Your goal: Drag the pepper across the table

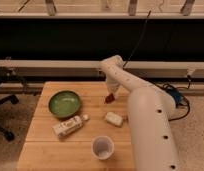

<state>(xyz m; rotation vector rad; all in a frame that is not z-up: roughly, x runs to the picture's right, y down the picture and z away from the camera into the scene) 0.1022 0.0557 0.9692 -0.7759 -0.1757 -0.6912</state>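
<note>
The pepper is a small dark red item lying on the light wooden table, at the back and right of its middle. My gripper reaches down from the white arm and sits right on the pepper's upper end, which it partly hides. I cannot tell whether it holds the pepper or only touches it.
A green bowl stands at the back left. A white bottle lies in front of it. A white rounded block lies just in front of the pepper. A white cup stands near the front edge. My large white arm body covers the table's right side.
</note>
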